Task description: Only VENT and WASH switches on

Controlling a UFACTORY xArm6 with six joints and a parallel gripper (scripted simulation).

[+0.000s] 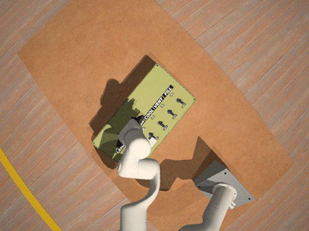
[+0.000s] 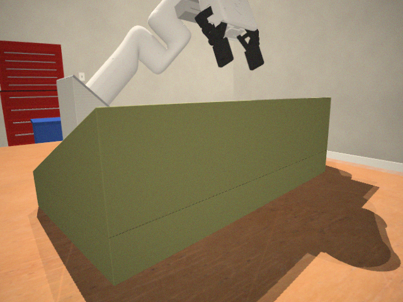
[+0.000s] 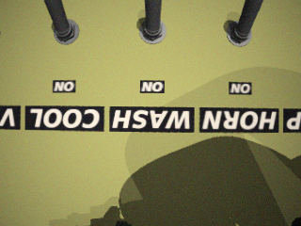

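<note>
Hanging wide open and empty over the olive-green sloped console (image 2: 208, 156) on the desk (image 1: 88, 46), the black two-finger gripper (image 2: 238, 60) faces the grey WASH toggle switch (image 3: 153, 21) at twelve o'clock in the wrist view.

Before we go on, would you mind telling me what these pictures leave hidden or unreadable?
- Top view: the arm covers the console labels left of COOL.
- Exterior view: only the console's plain back shows; every switch is hidden behind it.
- Wrist view: the switch levers are cut off by the top edge, so their settings cannot be told; the open gripper is out of frame.
</note>
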